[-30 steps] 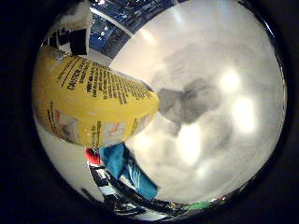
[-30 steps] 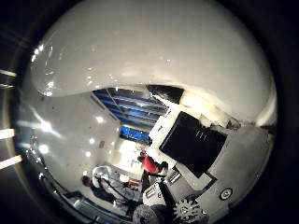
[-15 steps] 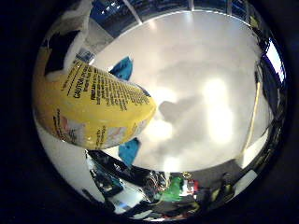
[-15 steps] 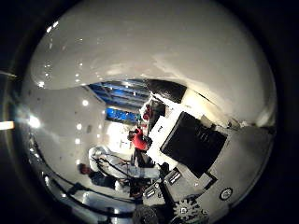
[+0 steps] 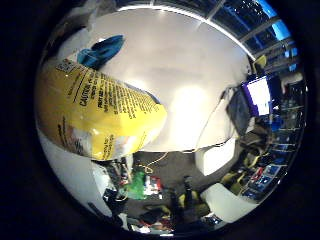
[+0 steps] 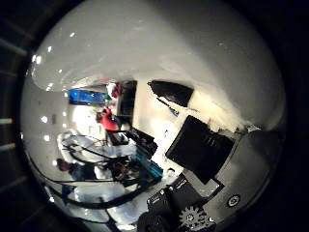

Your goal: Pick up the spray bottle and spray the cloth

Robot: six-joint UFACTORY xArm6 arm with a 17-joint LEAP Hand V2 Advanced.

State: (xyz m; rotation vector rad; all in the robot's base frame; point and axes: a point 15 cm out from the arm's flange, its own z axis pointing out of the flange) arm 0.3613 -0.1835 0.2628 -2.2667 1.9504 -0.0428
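Observation:
The yellow spray bottle (image 5: 100, 120), printed with black text, fills a large part of the little finger side view, close against my palm and lifted above the white table (image 5: 185, 75). The blue cloth (image 5: 102, 50) lies crumpled on that table, just past the bottle's far side. In the thumb side view a smooth white rounded surface (image 6: 159, 43) sits close to the palm, and my hand (image 6: 207, 159) shows as black and white parts beside it. The hand is shut on the bottle.
Past the table's edge the floor lies below, with a white box (image 5: 215, 157), green and red clutter (image 5: 145, 185) and a lit monitor (image 5: 259, 92) at the side. Room furniture and a blue screen (image 6: 84, 96) show in the thumb side view.
The whole picture has swung, so the hand has turned with the bottle. The bottle stays fixed against the palm; the cloth now shows beyond it, and the floor has come into sight.

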